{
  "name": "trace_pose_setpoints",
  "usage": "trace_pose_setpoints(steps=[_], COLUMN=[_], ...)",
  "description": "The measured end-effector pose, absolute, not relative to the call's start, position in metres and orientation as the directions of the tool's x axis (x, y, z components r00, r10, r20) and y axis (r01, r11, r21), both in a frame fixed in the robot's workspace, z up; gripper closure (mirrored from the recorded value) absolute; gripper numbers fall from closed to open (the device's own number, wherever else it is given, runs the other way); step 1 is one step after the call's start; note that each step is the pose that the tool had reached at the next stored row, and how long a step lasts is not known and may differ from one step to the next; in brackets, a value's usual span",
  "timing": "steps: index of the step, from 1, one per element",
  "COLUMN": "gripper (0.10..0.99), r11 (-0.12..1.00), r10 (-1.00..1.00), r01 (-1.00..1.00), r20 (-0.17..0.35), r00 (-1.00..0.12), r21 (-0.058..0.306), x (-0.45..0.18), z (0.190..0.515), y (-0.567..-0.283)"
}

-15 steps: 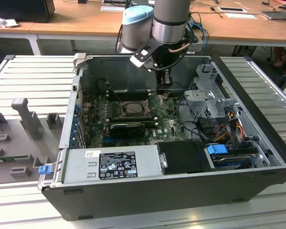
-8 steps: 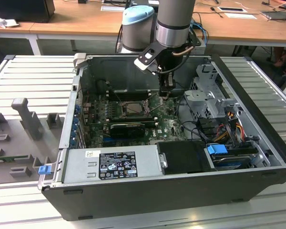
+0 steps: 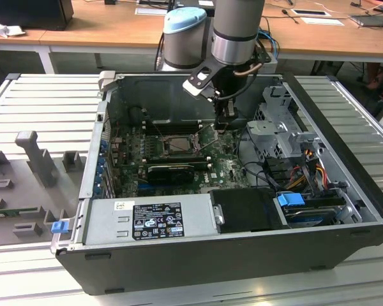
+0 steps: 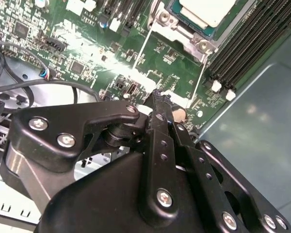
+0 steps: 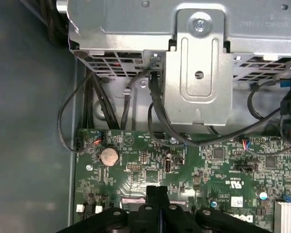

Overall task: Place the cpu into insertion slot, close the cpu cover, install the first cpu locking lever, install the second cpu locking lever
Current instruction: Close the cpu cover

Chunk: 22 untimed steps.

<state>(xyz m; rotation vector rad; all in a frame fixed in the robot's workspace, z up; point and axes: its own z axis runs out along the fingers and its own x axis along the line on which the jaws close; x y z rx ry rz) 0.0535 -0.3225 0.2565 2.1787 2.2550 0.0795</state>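
Pincer (image 4: 157,95) closed over green board (image 4: 169,60), cpu (image 4: 208,9) near, beyond its tips

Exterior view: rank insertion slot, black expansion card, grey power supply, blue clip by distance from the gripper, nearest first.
1. insertion slot, just to the exterior view's left of the gripper.
2. black expansion card, camera-side of the slot.
3. grey power supply, along the case's near edge.
4. blue clip, at the case's near-left corner.
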Motion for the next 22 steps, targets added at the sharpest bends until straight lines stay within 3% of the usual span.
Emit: trace_pose_setpoints(steps=[16, 22], gripper=[0.98, 0.98], r11=[0.034, 0.034], r10=[0.999, 0.999], r01=[0.999, 0.999], r20=[0.031, 0.034], r00=[-0.035, -0.033], r21=[0.037, -0.04], x=[0.068, 0.068], z=[0.245, 0.246], y=[-0.321, -0.321])
